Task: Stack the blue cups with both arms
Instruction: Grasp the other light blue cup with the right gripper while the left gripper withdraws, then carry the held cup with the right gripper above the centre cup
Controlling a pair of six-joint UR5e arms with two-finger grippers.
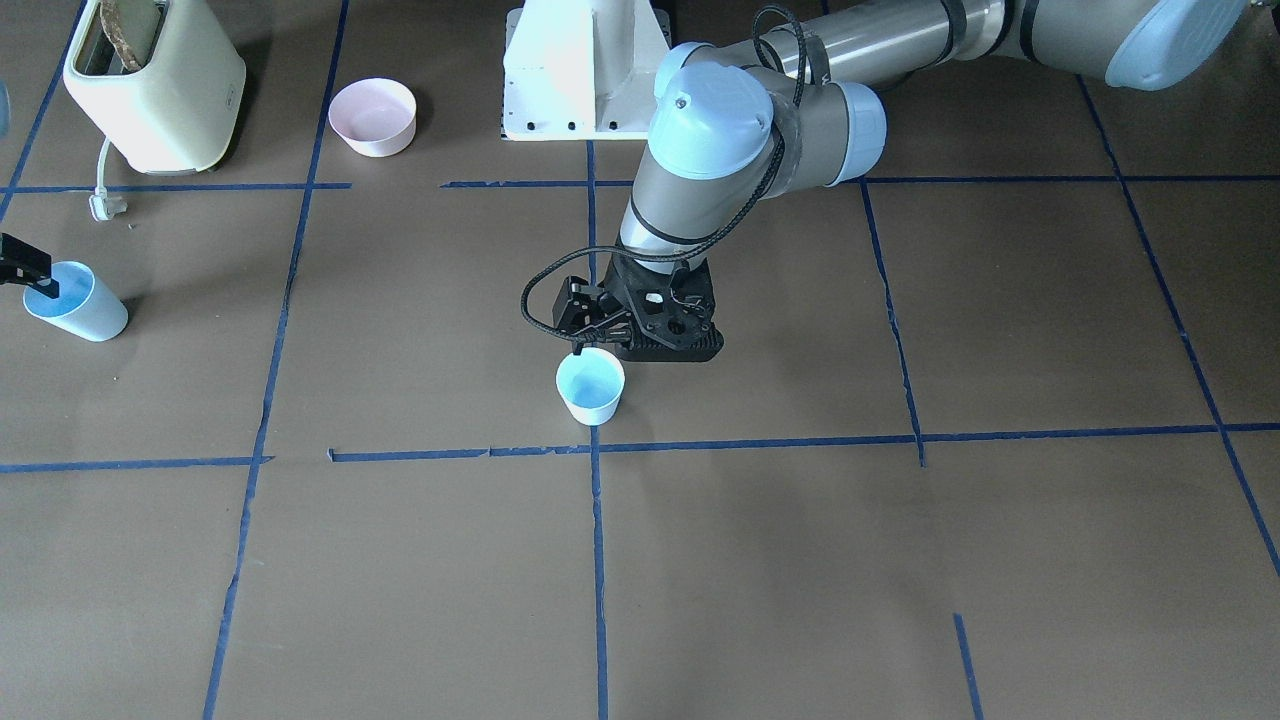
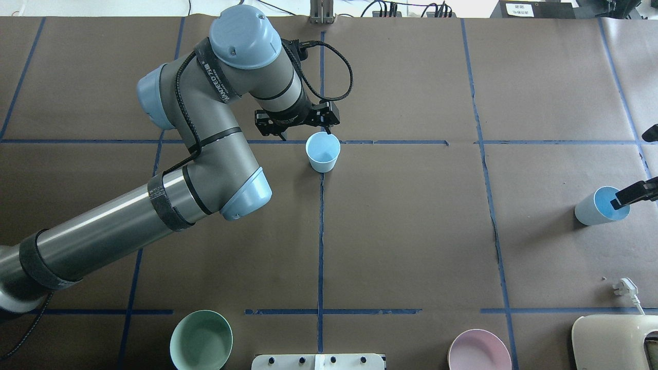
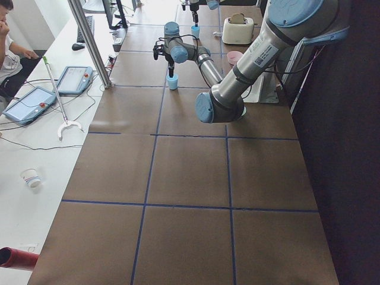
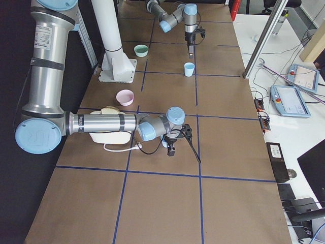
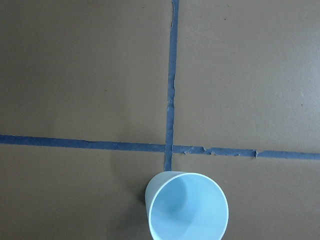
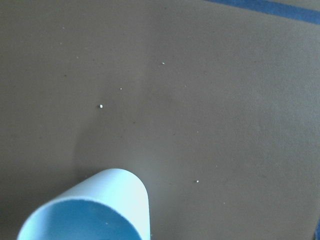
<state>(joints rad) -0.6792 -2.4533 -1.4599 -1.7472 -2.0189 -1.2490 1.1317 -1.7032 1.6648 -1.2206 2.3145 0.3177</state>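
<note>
One blue cup (image 1: 590,388) stands upright on the brown table by a tape crossing; it also shows in the overhead view (image 2: 323,154) and the left wrist view (image 5: 187,210). My left gripper (image 1: 578,348) hangs just above its rim (image 2: 327,132), fingers apart, not holding it. The second blue cup (image 1: 85,310) stands upright at the table's right end (image 2: 591,210). My right gripper (image 2: 619,201) is open at its rim, one finger inside. The right wrist view shows that cup's (image 6: 115,195) open mouth.
A pink bowl (image 2: 479,350) and a mint-green bowl (image 2: 200,340) sit near the white pedestal base (image 1: 585,70). A cream toaster (image 1: 150,85) with its plug (image 1: 105,205) stands near the right arm's cup. An operator (image 3: 6,35) sits beside the table.
</note>
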